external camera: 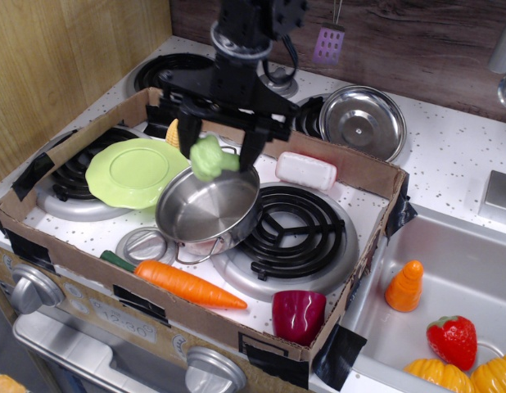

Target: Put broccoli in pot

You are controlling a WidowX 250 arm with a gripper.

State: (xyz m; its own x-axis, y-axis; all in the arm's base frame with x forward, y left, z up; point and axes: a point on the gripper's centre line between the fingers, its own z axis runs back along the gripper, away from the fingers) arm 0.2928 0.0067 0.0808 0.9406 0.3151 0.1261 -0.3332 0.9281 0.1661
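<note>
My black gripper (214, 155) is shut on the pale-green broccoli (208, 158) and holds it in the air just above the far rim of the shiny steel pot (209, 209). The pot stands tilted inside the cardboard box (69, 250), between the front burners. The pot's inside shows bare metal.
In the box lie a light-green plate (132, 172), a yellow corn (178, 131) partly behind my arm, a white block (306, 171), an orange carrot (183, 284), a maroon cup (297, 315) and a round grey knob (145, 246). A steel lid (364, 121) lies behind the box. The sink (482, 270) at right holds toy fruit.
</note>
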